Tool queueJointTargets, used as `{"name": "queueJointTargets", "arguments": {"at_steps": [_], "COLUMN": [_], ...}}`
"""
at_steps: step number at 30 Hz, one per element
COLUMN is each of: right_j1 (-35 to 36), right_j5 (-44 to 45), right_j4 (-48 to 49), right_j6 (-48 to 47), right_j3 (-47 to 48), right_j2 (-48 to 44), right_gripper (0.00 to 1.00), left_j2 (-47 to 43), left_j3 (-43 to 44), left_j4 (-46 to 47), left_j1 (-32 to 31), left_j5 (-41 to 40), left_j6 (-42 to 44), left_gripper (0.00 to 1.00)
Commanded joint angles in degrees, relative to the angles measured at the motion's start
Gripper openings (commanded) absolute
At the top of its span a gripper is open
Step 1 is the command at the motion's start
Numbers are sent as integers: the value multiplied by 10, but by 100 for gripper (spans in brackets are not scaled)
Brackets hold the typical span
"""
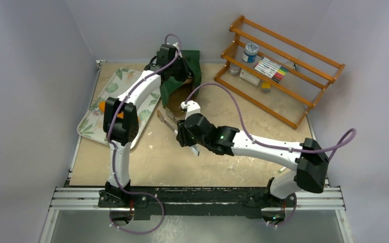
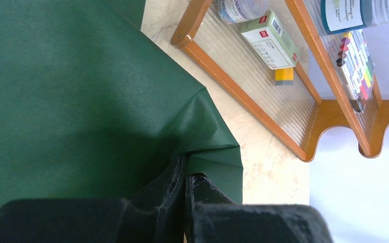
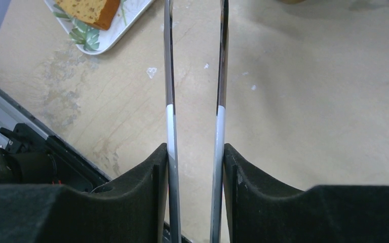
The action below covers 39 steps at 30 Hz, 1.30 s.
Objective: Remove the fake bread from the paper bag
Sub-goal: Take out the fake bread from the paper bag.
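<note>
Overhead view: paper bag (image 1: 196, 71) is laid at the far side of the counter (image 1: 223, 152), mouth toward the nearer right pincer (image 1: 181, 132). Left wrist: left pincer (image 2: 185, 182) is clamped shut on its green edge. Right wrist: tongs (image 3: 169, 76) are gripped, half-squeezed.

Pale grey walls (image 1: 30, 76) close in a beige table (image 1: 223, 167) on three sides. A wooden rack (image 1: 263, 106) stands at the far right, holding a jar (image 1: 251, 50), a box (image 1: 249, 77) and markers (image 1: 273, 68). A metal rail (image 1: 76, 198) edges the near side. Light is even.
</note>
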Motion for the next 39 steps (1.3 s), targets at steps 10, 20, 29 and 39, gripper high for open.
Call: {"name": "queueJointTargets", "arguments": {"at_steps": [10, 20, 29, 39], "right_j1": [1, -26, -105, -163], "right_j5": [90, 105, 93, 89], "right_j4": [-126, -114, -60, -18], "right_j6": [74, 55, -3, -48], "right_j3": [-31, -32, 11, 70], "right_j2": [-131, -101, -26, 48], "right_gripper": [42, 42, 42, 42], "left_j2": [0, -2, -5, -8], "left_j3": [3, -2, 0, -3], "left_j4": [66, 71, 75, 77], "left_j1": [-7, -21, -41, -54], "left_j5": [-23, -31, -34, -35], "left_j6": [2, -1, -9, -15], "left_gripper": [0, 0, 0, 0]}}
